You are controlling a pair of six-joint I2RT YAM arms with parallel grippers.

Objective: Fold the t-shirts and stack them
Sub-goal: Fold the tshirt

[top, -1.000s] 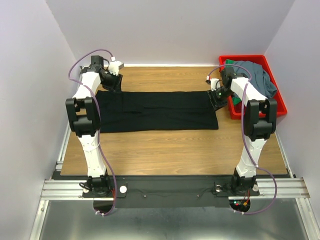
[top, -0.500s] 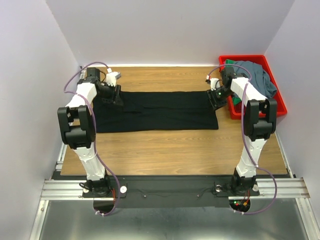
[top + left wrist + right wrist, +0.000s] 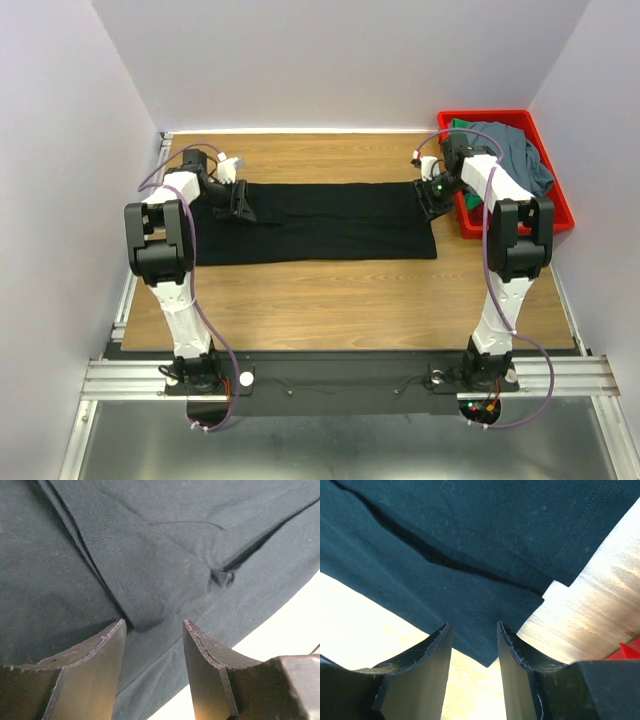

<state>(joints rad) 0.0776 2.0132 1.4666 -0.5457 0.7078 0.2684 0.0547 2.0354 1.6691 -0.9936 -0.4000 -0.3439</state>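
One black t-shirt lies flat across the middle of the worktop, its long side running left to right, closer to the far edge than the near one. The left hand is low over the shirt's left end, part open, with its fingers either side of a raised fold. The close wrist view does not show whether they touch it. The right hand is at the shirt's right end near the far corner, part open and gripping nothing, with a loose cloth corner lying between its fingers. At the worktop's far right corner, the red bin holds the heaped grey-blue t-shirt. The green t-shirt is mostly buried beneath it. The worktop is light wood grain, and plain pale walls close it in on three sides.
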